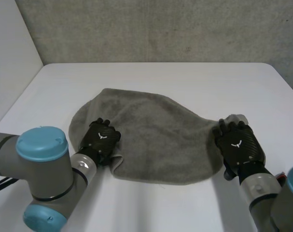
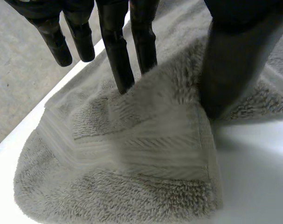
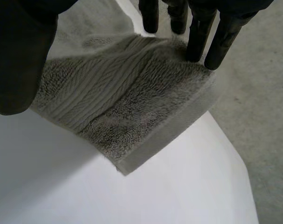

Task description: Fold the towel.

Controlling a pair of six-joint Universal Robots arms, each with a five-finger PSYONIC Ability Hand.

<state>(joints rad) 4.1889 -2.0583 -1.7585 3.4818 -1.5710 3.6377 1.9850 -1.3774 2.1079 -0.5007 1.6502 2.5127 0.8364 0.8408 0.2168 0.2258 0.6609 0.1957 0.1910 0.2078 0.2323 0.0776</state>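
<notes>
My left hand rests on and my right hand hovers over the grey towel [image 1: 158, 140], which lies rumpled in the middle of the white table [image 1: 185, 79]. Left hand [image 1: 103, 137]: at the towel's near-left edge, fingers [image 2: 117, 60] straight, tips and thumb pressing the pile, wide apart, nothing pinched. Right hand [image 1: 239, 145]: over the right corner, fingers straight, tips above the cloth, thumb held wide.
</notes>
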